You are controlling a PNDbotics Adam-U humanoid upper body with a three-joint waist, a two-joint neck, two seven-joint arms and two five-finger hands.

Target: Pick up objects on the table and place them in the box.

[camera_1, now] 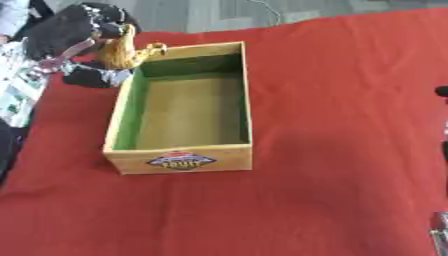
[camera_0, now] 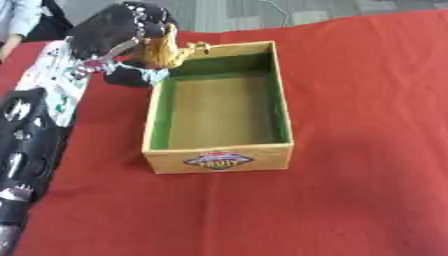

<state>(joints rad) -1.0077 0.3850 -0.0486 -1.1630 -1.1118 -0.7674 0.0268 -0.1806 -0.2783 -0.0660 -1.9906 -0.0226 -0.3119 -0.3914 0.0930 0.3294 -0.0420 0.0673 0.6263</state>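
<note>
One golden-yellow object (camera_0: 164,50) is held in the curled fingers of the left hand (camera_0: 114,30), just over the far left corner of the open box (camera_0: 219,161) on the red tabletop (camera_0: 367,100)
</note>
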